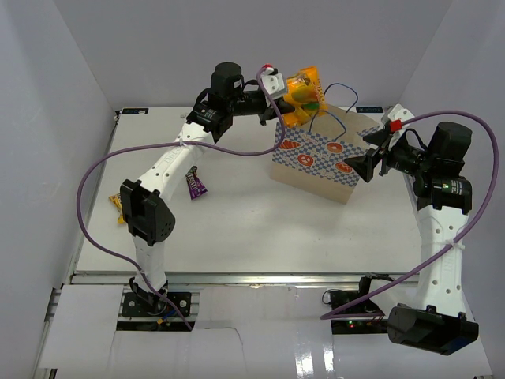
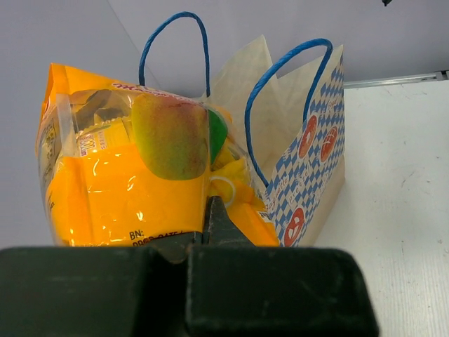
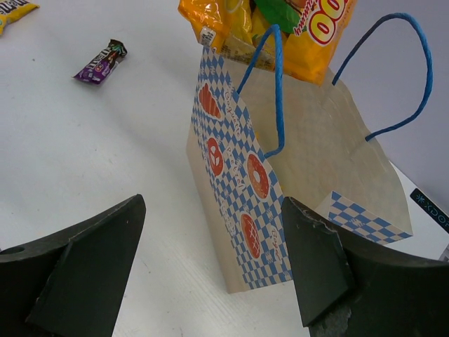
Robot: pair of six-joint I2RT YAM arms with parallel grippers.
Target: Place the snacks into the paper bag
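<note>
- White table [image 1: 252, 229] enclosed by pale walls [image 1: 47, 118].
- Paper bag [image 1: 316, 162]: upright near the far right corner of the table, mouth up and blue cord handles [image 2: 175, 42] raised. Its long axis runs diagonally from far left to near right.
- Left gripper [image 1: 280, 106]: jaws clamped on one edge of the orange crinkly bag [image 1: 304, 91], which is held over the far end of the paper bag's mouth. Whether it dips below the rim cannot be told.
- Right gripper [image 1: 359, 164]: jaws spread wide, holding nothing, pointed at the paper bag's near right end. Contact cannot be told.
- Small purple candy packet [image 1: 196, 183]: flat on the table left of centre, its long axis roughly far to near.
- Yellow packet [image 1: 117, 207]: at the left edge, partly hidden by the left arm.
</note>
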